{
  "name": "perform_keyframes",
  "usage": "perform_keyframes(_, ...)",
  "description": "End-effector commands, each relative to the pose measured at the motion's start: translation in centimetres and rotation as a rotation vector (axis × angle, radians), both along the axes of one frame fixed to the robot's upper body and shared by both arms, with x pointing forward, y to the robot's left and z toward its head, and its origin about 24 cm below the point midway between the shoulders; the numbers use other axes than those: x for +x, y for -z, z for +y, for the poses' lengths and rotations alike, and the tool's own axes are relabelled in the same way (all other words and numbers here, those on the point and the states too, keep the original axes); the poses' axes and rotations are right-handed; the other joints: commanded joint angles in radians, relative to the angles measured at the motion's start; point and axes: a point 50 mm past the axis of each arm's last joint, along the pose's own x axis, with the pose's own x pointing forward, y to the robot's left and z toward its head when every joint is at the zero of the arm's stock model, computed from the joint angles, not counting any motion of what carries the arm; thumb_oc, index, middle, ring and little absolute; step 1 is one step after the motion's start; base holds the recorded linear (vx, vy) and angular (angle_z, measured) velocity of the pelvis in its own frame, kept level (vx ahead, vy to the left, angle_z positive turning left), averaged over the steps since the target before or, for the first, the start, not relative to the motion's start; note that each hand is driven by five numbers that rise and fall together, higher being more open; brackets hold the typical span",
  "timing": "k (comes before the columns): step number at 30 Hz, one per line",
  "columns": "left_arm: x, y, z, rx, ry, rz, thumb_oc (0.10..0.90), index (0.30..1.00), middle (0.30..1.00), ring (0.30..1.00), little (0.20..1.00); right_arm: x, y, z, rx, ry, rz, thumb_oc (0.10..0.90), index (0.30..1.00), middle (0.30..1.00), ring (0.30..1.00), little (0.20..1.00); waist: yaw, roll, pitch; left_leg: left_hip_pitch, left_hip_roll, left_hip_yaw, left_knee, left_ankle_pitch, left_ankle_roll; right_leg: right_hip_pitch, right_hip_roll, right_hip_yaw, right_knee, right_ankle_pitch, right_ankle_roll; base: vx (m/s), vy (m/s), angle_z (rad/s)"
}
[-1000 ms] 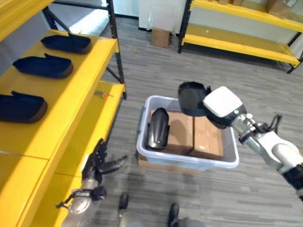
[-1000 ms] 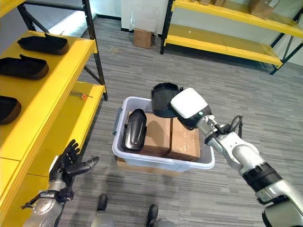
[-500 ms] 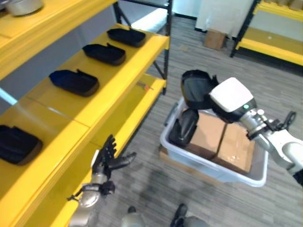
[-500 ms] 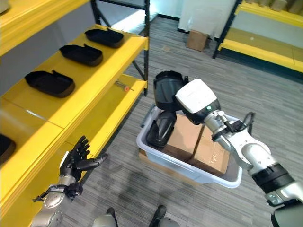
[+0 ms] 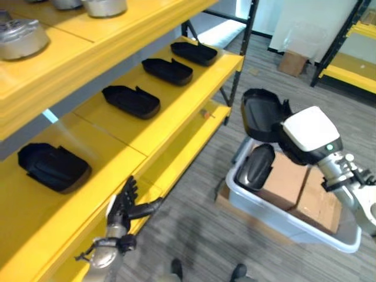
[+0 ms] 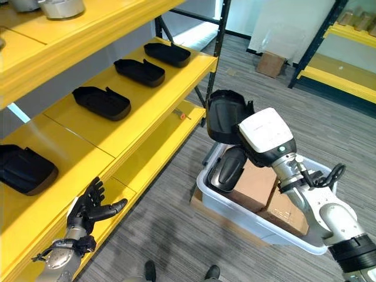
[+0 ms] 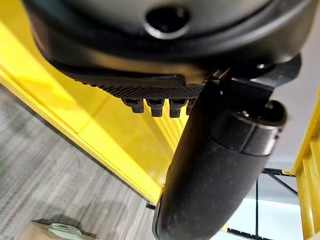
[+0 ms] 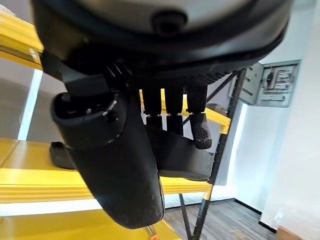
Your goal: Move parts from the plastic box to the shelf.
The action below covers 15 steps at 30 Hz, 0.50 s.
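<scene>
My right hand (image 8: 116, 165) is shut on a black moulded part (image 5: 261, 114), held up above the left far corner of the grey plastic box (image 5: 276, 215), in the gap between box and shelf. A second black part (image 5: 254, 167) leans inside the box against two cardboard cartons (image 5: 292, 177). The yellow shelf (image 5: 176, 100) stands to the left, with several black parts in a row on its middle level, such as one (image 5: 130, 101). My left hand (image 5: 123, 205) hangs open low down beside the shelf's lower level, holding nothing.
Metal pots (image 5: 21, 37) sit on the upper shelf level. A black upright post (image 5: 237, 76) marks the shelf's far end. A small orange item (image 5: 204, 113) lies on the lower level. A cardboard box (image 5: 293, 62) and another yellow rack (image 5: 346, 75) stand behind.
The camera has swung left toward the shelf, so more of it shows. My right hand keeps the black part and has carried it slightly toward the shelf. The left hand stays open.
</scene>
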Motion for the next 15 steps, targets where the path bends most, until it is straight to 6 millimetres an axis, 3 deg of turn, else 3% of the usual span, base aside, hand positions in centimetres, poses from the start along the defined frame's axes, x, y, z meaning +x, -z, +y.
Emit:
perform_keyframes(1, 2.1, -3.7, -1.4, 0.038, 0.095, -0.213, 0.9, 1.0, 1.0, 1.0, 1.0, -0.2, -7.6, -1.2, -0.051, 0.049, -0.353, 0.4, 0.3, 0.3, 0.3, 0.3, 0.014, -0.015, -0.129, 0.052, 0.043, -0.003, -0.096, -0.017, -0.018, -0.024, -0.04, 0.024, 0.06, -0.033, 0.117, 0.0, 0.105, 0.15)
perform_keyframes(5, 2.0, -3.7, -1.4, 0.042, 0.099, -0.212, 0.9, 1.0, 1.0, 1.0, 1.0, -0.6, -7.7, -1.3, -0.055, 0.056, -0.362, 0.4, 0.3, 0.3, 0.3, 0.3, 0.017, -0.022, -0.131, 0.052, 0.015, -0.017, -0.096, -0.031, -0.001, -0.017, -0.064, 0.025, 0.049, -0.01, 0.133, -0.01, 0.167, 0.12)
perform_keyframes(6, 1.8, -3.8, -1.2, 0.053, 0.094, -0.213, 0.9, 1.0, 1.0, 1.0, 1.0, -0.5, -7.7, -1.1, -0.062, 0.055, -0.362, 0.4, 0.3, 0.3, 0.3, 0.3, 0.022, -0.027, -0.128, 0.06, -0.018, -0.027, -0.096, -0.045, 0.022, -0.019, -0.091, 0.041, 0.051, 0.015, 0.147, -0.01, 0.281, 0.12)
perform_keyframes(9, 1.7, -4.0, -1.0, 0.07, 0.096, -0.219, 0.9, 1.0, 1.0, 1.0, 1.0, -0.2, -7.8, -0.6, -0.078, 0.053, -0.373, 0.4, 0.3, 0.3, 0.3, 0.3, 0.031, -0.038, -0.125, 0.068, -0.06, -0.039, -0.096, -0.059, 0.05, -0.019, -0.129, 0.063, 0.064, 0.05, 0.166, -0.02, 0.306, 0.08)
perform_keyframes(10, 1.8, -4.2, -0.8, 0.088, 0.102, -0.224, 0.9, 1.0, 1.0, 1.0, 1.0, 0.0, -7.7, -0.1, -0.086, 0.043, -0.373, 0.4, 0.3, 0.3, 0.3, 0.3, 0.03, -0.047, -0.11, 0.065, -0.086, -0.041, -0.094, -0.045, 0.071, -0.033, -0.156, 0.075, 0.097, 0.083, 0.155, -0.07, 0.301, 0.25)
perform_keyframes(11, 1.9, -4.2, -0.6, 0.098, 0.099, -0.221, 0.9, 1.0, 1.0, 1.0, 1.0, 0.1, -7.6, 0.0, -0.088, 0.045, -0.377, 0.4, 0.3, 0.3, 0.3, 0.3, 0.019, -0.048, -0.103, 0.06, -0.089, -0.056, -0.093, -0.04, 0.074, -0.046, -0.14, 0.144, 0.114, 0.081, 0.15, -0.08, 0.188, 0.32)
perform_keyframes(12, 1.9, -4.2, -0.6, 0.098, 0.098, -0.222, 0.9, 1.0, 1.0, 1.0, 1.0, 0.1, -7.6, 0.0, -0.088, 0.044, -0.378, 0.4, 0.3, 0.3, 0.3, 0.3, 0.02, -0.049, -0.103, 0.06, -0.088, -0.054, -0.093, -0.041, 0.074, -0.049, -0.14, 0.146, 0.117, 0.079, 0.149, -0.01, 0.055, 0.44)
perform_keyframes(13, 2.0, -4.3, -0.4, 0.103, 0.097, -0.223, 0.9, 1.0, 1.0, 1.0, 1.0, 0.2, -7.5, 0.3, -0.082, 0.033, -0.38, 0.4, 0.3, 0.3, 0.3, 0.3, 0.005, -0.046, -0.101, 0.059, -0.086, -0.066, -0.094, -0.039, 0.076, -0.068, -0.098, 0.245, 0.12, 0.061, 0.136, -0.01, 0.011, 0.4)
perform_keyframes(14, 2.0, -4.3, -0.4, 0.103, 0.096, -0.224, 0.9, 1.0, 1.0, 1.0, 1.0, 0.2, -7.5, 0.3, -0.081, 0.033, -0.381, 0.4, 0.3, 0.3, 0.3, 0.3, 0.008, -0.047, -0.103, 0.054, -0.086, -0.062, -0.094, -0.033, 0.076, -0.075, -0.097, 0.249, 0.119, 0.066, 0.133, 0.0, 0.01, 0.36)
perform_keyframes(15, 2.1, -4.4, -0.4, 0.106, 0.098, -0.224, 0.9, 1.0, 1.0, 1.0, 1.0, 0.0, -7.7, 0.6, -0.083, 0.016, -0.389, 0.4, 0.3, 0.3, 0.3, 0.3, -0.008, -0.042, -0.102, 0.052, -0.083, -0.079, -0.093, -0.028, 0.079, -0.093, -0.041, 0.349, 0.123, 0.036, 0.117, 0.0, 0.005, 0.25)
